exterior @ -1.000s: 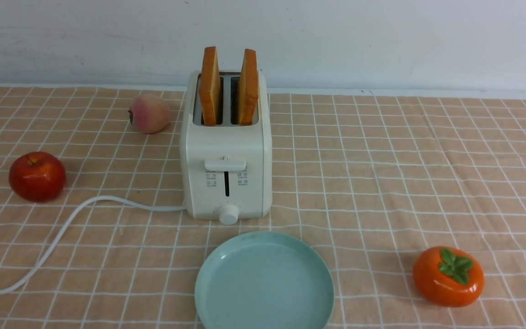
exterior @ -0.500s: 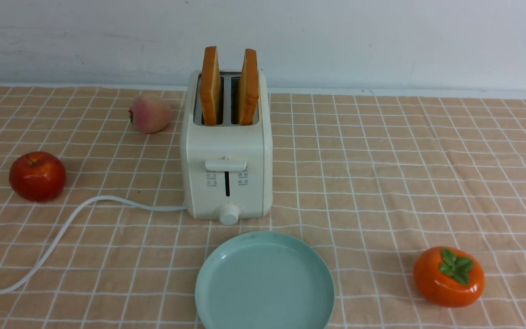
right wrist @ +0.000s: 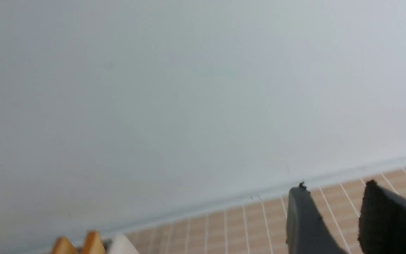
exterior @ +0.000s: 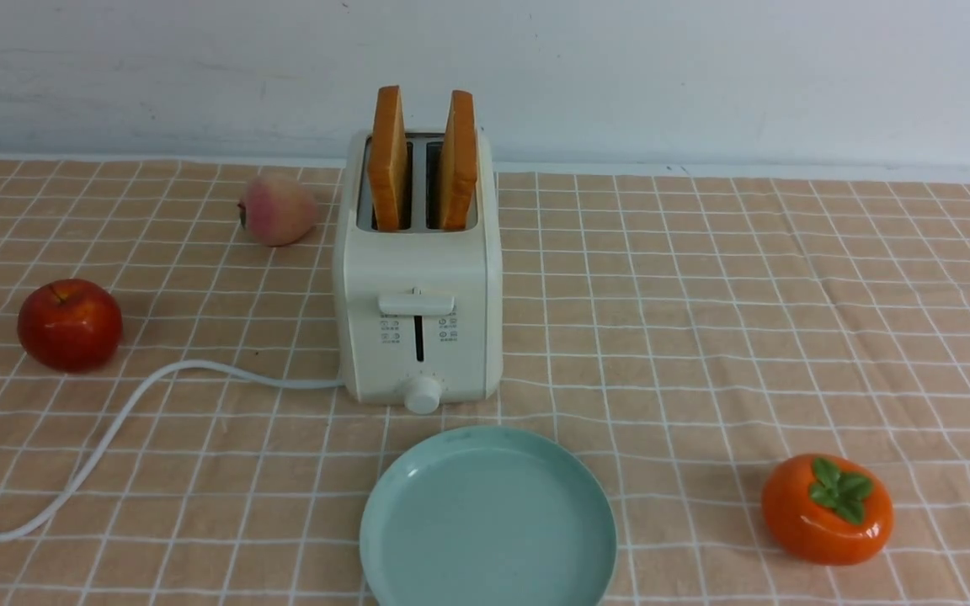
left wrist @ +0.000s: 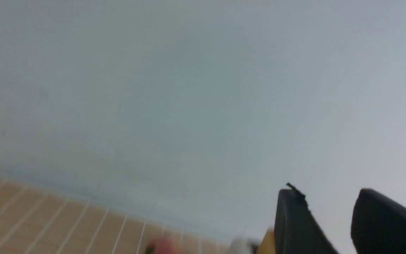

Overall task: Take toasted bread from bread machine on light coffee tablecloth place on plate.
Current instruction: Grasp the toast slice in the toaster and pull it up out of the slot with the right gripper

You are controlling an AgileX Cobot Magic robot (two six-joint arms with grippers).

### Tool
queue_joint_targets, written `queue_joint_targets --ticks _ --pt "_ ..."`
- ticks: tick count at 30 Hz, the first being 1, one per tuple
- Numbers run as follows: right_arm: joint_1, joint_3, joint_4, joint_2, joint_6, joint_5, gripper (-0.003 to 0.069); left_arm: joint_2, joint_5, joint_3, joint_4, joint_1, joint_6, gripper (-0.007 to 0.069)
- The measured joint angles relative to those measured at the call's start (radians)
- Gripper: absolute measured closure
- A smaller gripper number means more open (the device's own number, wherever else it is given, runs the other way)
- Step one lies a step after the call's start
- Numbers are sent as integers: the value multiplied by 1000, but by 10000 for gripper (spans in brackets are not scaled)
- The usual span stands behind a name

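**A:** Standing upright in the bread machine (exterior: 418, 278), one per slot, are both slices of toasted bread (exterior: 387, 160). Agreed?

**B:** Yes, their tops poke above the slots. The plate (exterior: 489, 522) lies flat on the tablecloth (exterior: 704, 295), just in front of the machine's knob.

**A:** And the left fingers (left wrist: 294, 225)?

**B:** Spread apart, gripping nothing, with the pale wall behind them.

**A:** The right fingers (right wrist: 305, 225)?

**B:** Likewise apart and holding nothing, above the cloth.

**A:** Anything else on the bench?

**B:** A red apple (exterior: 70, 325) and a peach (exterior: 276, 209) on the left, an orange persimmon (exterior: 827, 509) on the right.
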Motion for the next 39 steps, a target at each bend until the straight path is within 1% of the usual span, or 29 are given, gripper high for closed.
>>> queue_joint_targets --ticks 2,3,4,5,6,7,9,10,11,12,13,14,15,16,17,18,19,21,22,25,26,27,28,30,32,35,36,37,39 --pt "46 5 -14 51 0 32 419 80 115 -16 4 0 0 387" --pt "86 15 -24 79 -3 44 419 125 171 -18 10 0 3 387" --pt "114 23 -30 87 -6 46 419 146 200 -18 16 0 4 387" --pt "122 25 -32 92 -7 49 419 159 206 -18 21 0 5 387" --pt "171 39 -39 109 -12 53 419 195 235 -18 34 0 4 387" --pt "198 46 -39 116 -13 52 419 209 241 -18 38 -1 2 387" --pt "254 70 -28 149 -17 61 419 225 241 -18 52 -34 -5 387" --pt "263 72 -23 155 -17 65 419 225 241 -18 56 -45 -6 387" --pt "298 85 0 189 -19 94 419 229 228 -18 84 -105 -7 387" --pt "313 87 14 208 -19 113 419 231 224 -18 101 -140 -8 387" --pt "333 88 36 239 -27 140 419 234 218 -18 131 -198 -8 387" --pt "336 88 39 245 -29 143 419 234 218 -18 136 -208 -8 387" --pt "355 81 71 291 -51 175 419 242 223 -18 174 -289 -8 387" --pt "357 78 76 297 -57 179 419 242 225 -18 174 -289 -8 387" --pt "371 51 119 359 -96 213 419 251 249 -19 189 -352 -11 387" --pt "374 42 124 366 -108 216 419 253 257 -19 189 -358 -12 387" --pt "382 5 150 420 -150 245 419 263 288 -20 193 -390 -23 387" --pt "393 -104 172 529 -209 305 419 288 363 -20 198 -412 -63 387" --pt "395 -162 177 570 -213 327 419 295 384 -20 199 -415 -74 387" --pt "406 -320 180 703 -212 395 419 323 435 -20 203 -417 -111 387" --pt "417 -405 178 782 -204 428 418 332 451 -20 203 -417 -124 387" --pt "420 -434 178 793 -202 432 417 333 456 -20 203 -417 -126 387" --pt "442 -535 164 868 -184 454 411 336 464 -20 203 -417 -135 387" --pt "473 -665 135 967 -146 471 394 337 471 -20 203 -417 -140 387" --pt "506 -791 93 1050 -100 475 367 337 474 -20 204 -417 -141 387" --pt "544 -982 45 1169 -38 481 302 337 482 -20 204 -417 -143 387" --pt "548 -1006 41 1185 -33 483 293 337 482 -20 204 -417 -143 387" --pt "555 -1080 41 1246 -19 486 263 337 486 -20 204 -418 -143 387" --pt "555 -1168 42 1314 -5 487 227 337 489 -20 204 -418 -143 387"
